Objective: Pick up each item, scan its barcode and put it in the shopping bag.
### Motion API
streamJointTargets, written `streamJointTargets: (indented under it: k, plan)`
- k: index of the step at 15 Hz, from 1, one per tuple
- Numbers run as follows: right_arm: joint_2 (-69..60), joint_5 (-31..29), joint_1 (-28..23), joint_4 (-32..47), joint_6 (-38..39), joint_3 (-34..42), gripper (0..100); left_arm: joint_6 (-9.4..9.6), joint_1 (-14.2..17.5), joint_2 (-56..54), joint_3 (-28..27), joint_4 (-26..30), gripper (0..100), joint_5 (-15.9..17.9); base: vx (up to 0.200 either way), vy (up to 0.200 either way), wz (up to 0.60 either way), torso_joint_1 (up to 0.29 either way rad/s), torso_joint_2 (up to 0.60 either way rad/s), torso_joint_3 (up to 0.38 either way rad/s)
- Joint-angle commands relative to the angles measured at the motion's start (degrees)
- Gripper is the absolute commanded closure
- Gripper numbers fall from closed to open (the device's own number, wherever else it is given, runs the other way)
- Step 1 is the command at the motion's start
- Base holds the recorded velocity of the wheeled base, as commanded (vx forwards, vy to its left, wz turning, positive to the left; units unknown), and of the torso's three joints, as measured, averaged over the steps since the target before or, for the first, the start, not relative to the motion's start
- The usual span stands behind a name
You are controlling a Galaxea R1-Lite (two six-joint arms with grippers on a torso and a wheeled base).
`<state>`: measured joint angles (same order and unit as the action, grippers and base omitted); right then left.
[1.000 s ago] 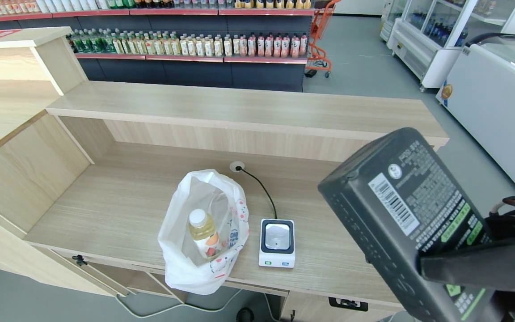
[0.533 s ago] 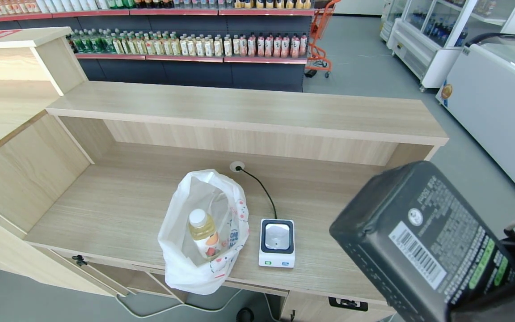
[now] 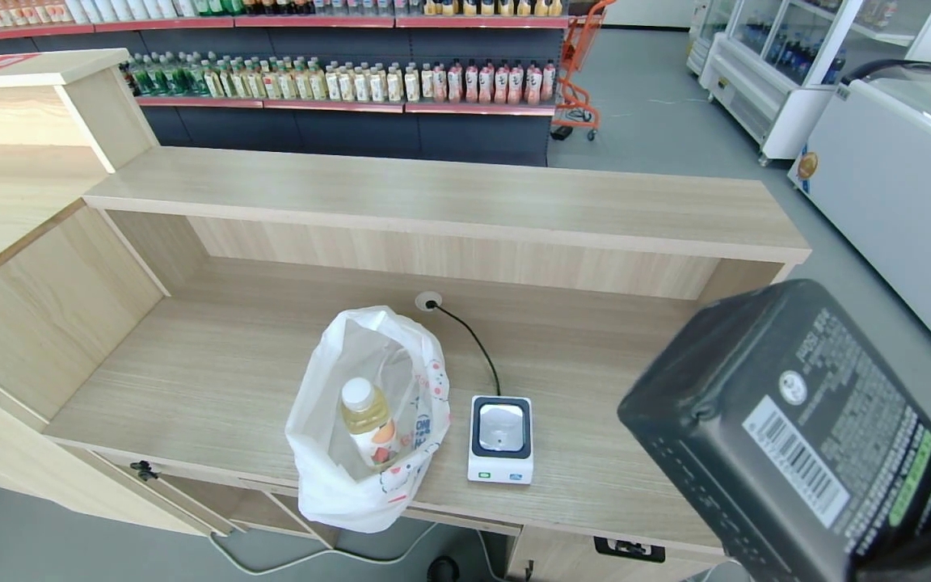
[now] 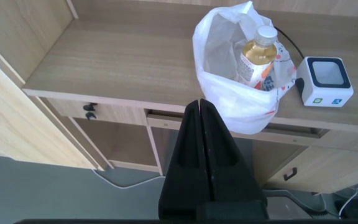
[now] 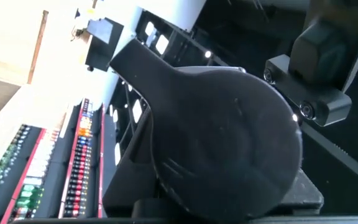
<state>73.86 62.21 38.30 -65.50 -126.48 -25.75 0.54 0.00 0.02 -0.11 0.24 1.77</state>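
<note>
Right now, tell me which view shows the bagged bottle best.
Head view: the bottle stands in the open shopping bag, cap, yellow drink and label clear. Left wrist view gives cap and label. Right wrist view faces the shelves.

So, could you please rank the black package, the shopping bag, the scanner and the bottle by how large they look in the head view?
1. black package, though it is closest to the camera, so its real size is unsure.
2. shopping bag.
3. scanner and bottle, about alike.

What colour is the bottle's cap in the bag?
White cap; head view shows it best.
</note>
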Motion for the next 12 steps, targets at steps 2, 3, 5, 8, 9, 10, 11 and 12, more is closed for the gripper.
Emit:
streamJointTargets:
  k: [2, 3, 5, 8, 9, 10, 11, 12]
  plan:
    - [0.0, -0.1, 0.0, 0.0, 0.0, 0.0, 100, -0.01, 0.0, 0.1, 0.0, 0.0, 100, 0.0, 0.000, 0.000, 0.00, 0.000, 0.00, 0.000]
    - [-0.1, 0.1, 0.0, 0.0, 0.0, 0.0, 100, -0.01, 0.0, 0.1, 0.0, -0.1, 100, 0.0, 0.000, 0.000, 0.00, 0.000, 0.00, 0.000]
    - [-0.1, 0.1, -0.3, 0.0, 0.1, 0.0, 100, -0.01, 0.0, 0.0, 0.0, -0.1, 100, 0.0, 0.000, 0.000, 0.00, 0.000, 0.00, 0.000]
    - [0.8, -1.7, -5.3, 0.5, 5.0, -0.7, 100, -0.01, 0.0, 0.1, 0.0, -0.1, 100, 0.0, 0.000, 0.000, 0.00, 0.000, 0.00, 0.000]
    - [1.3, -4.6, -7.9, 1.3, 7.6, -0.8, 100, -0.01, 0.0, 0.1, -0.1, 0.0, 100, 0.1, 0.000, 0.000, 0.00, 0.000, 0.00, 0.000]
    - [-1.0, -21.8, -17.6, 10.5, 20.3, 0.2, 100, -0.01, 0.0, 0.1, 0.0, -0.1, 100, 0.0, 0.000, 0.000, 0.00, 0.000, 0.00, 0.000]
    - [-3.9, -34.3, -18.4, 22.5, 32.4, -0.4, 100, -0.01, 0.0, 0.1, -0.1, 0.0, 100, 0.0, 0.000, 0.000, 0.00, 0.000, 0.00, 0.000]
    - [-4.6, -41.3, -18.9, 29.6, 44.9, -1.7, 100, -0.01, 0.0, 0.1, 0.0, -0.1, 100, 0.0, 0.000, 0.000, 0.00, 0.000, 0.00, 0.000]
